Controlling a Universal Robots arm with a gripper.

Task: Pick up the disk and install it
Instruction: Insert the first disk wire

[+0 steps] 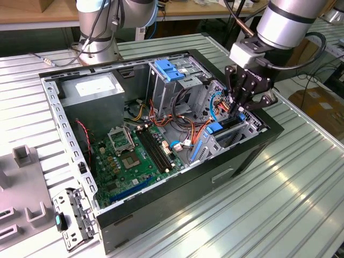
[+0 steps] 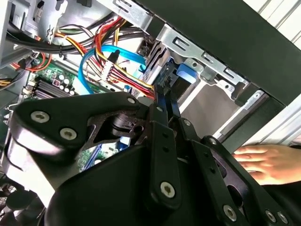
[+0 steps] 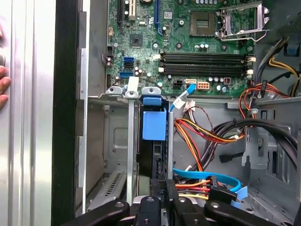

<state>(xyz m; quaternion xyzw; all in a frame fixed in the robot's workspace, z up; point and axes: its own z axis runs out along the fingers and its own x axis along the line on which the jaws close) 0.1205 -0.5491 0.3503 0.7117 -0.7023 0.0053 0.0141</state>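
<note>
Standing on its narrow edge, the disk (image 3: pixel 154 125) is being held in an upright slot of the grey drive cage (image 3: pixel 117 146), inside the open computer case (image 1: pixel 177 199), right of centre in the exterior view. Its long axis is being laid level, running from the case's outer wall toward the motherboard (image 3: pixel 197 56). The blue-capped end of its carrier is being pointed at the board, while its broad faces are being turned toward the cage walls on either side. In the first wrist view the dark body of the drive is being seen behind the blue cap, down in the slot. The gripper (image 1: pixel 241 110) is being poised over the cage at the disk's opposite end, toward the exterior view's right. Its jaws are being drawn close together, with only a thin gap between them. Whether anything is being held between them, and whether the fingertips are touching the disk, cannot be told. Bundled red, yellow and orange cables (image 3: pixel 202 136) and a flat blue data cable (image 3: pixel 207 175) are being routed just beside the slot. A person's hand (image 2: pixel 263 162) is being rested on the ribbed metal table (image 1: pixel 279 204) beside the case's outer wall.
</note>
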